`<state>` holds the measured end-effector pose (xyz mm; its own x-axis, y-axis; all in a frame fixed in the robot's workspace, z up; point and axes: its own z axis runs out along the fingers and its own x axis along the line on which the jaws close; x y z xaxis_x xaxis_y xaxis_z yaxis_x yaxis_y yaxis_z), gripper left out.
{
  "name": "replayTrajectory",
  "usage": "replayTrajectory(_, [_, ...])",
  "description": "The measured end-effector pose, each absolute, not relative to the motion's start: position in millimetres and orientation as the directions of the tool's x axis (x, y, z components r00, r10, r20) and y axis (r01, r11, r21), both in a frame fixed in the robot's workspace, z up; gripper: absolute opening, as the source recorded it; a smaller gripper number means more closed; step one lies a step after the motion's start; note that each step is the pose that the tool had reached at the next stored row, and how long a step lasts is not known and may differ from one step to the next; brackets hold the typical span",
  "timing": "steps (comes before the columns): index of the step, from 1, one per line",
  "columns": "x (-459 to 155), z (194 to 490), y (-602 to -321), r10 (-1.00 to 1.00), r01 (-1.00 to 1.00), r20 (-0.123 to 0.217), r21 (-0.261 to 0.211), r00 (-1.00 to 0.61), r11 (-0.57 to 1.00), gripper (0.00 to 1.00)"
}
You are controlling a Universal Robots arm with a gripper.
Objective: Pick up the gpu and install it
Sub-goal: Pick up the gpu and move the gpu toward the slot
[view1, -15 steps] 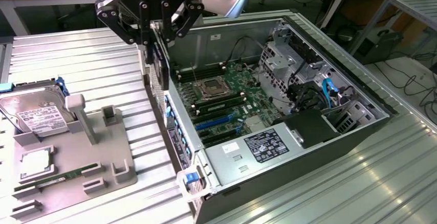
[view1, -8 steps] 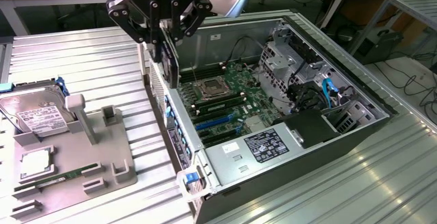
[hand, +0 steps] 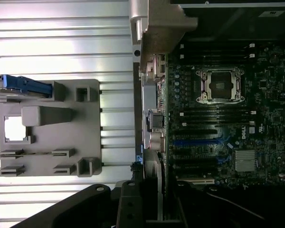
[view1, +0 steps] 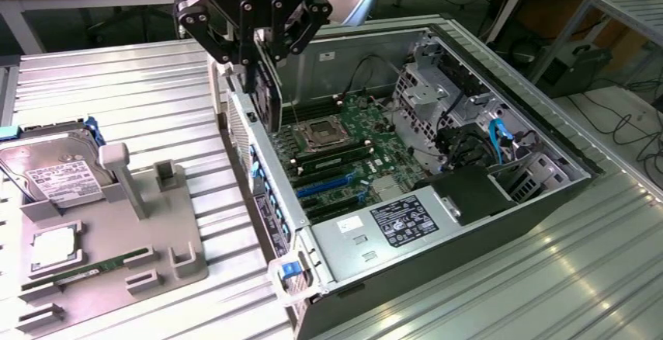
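The gpu [view1: 267, 95] is a thin dark card hanging edge-down from my gripper [view1: 256, 45], which is shut on its top edge. It hovers over the rear wall of the open computer case [view1: 539, 142], just above the motherboard [view1: 347, 142] and up from the blue expansion slots [view1: 326, 185]. In the wrist view the gpu [hand: 160, 190] appears edge-on between the fingers of my gripper [hand: 159, 211], its metal bracket lying along the case's rear wall. The blue slots [hand: 194, 142] lie beside it.
A grey holder tray [view1: 155, 231] at the exterior view's left carries a silver hard drive [view1: 52, 173], a processor chip [view1: 52, 251] and a green memory stick [view1: 88, 272]. Inside the case are a power supply [view1: 404, 223], a drive cage [view1: 440, 95] and cables.
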<state>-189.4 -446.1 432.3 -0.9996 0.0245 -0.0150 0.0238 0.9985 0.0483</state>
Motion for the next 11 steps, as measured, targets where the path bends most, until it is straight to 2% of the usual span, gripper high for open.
replayTrajectory(11, [-177, 432, -446, 0.025, 0.024, -0.015, 0.048, -1.000, 0.999, 0.28])
